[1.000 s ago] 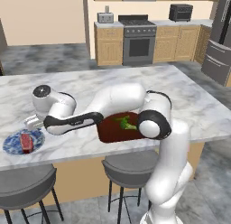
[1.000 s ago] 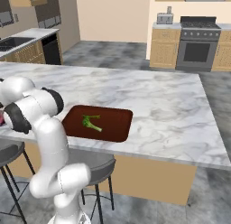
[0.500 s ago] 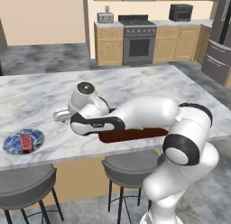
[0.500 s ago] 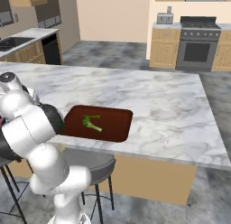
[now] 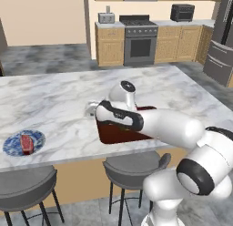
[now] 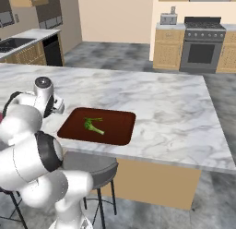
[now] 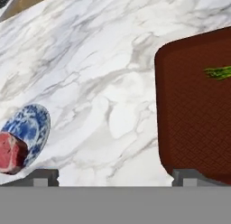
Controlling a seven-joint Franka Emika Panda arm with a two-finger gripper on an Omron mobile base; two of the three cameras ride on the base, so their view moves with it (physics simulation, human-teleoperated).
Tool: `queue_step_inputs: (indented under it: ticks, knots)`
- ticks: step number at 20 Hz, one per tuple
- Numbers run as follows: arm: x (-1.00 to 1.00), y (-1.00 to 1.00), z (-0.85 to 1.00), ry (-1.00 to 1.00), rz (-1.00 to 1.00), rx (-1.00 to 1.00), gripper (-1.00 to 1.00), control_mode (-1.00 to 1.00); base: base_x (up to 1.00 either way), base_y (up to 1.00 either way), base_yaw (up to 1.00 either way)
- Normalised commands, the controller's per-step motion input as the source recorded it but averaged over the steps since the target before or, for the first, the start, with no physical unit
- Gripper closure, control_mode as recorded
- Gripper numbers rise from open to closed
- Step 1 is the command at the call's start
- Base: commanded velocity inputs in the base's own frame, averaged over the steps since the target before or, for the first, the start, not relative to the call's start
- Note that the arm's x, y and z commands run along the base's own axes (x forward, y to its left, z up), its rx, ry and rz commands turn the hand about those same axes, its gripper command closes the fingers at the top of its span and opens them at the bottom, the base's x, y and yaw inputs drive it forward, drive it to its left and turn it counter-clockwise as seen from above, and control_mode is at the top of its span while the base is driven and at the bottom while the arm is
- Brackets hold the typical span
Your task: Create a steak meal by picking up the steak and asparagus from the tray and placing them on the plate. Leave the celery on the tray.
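The steak (image 5: 27, 143) is seen lying on the plate (image 5: 13, 146) at the lower left of the left base view, on the marble surface (image 5: 50, 97). The tray (image 6: 116, 129) sits mid-frame in the right base view, with green vegetable (image 6: 93, 126) on it. The pincer (image 5: 91, 108) is held over the surface beside the tray's left edge; its tips are spread wide with nothing between them.
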Motion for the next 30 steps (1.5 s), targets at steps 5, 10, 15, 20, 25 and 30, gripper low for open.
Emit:
queue_step_inputs:
  ticks: [5,10,15,20,25,30]
  knots:
    - [0.2,-1.0,0.06,0.3,-0.2,0.02,-1.0,-1.0,0.0,0.0,0.0]
    - [0.28,-0.83,-0.05,0.25,-0.09,0.0,-1.0,-1.0,0.0,0.0,0.0]
    - [0.26,-0.61,-0.1,0.21,-0.08,-0.04,-1.0,-1.0,0.0,0.0,0.0]
    - [0.29,-0.33,-0.33,0.18,-0.15,-0.12,-1.0,-1.0,0.0,0.0,0.0]
    - [0.36,-0.1,-0.47,0.07,-0.2,-0.14,-1.0,-1.0,0.0,0.0,0.0]
    - [0.45,0.0,-0.31,0.0,-0.16,-0.02,-1.0,-1.0,0.0,0.0,0.0]
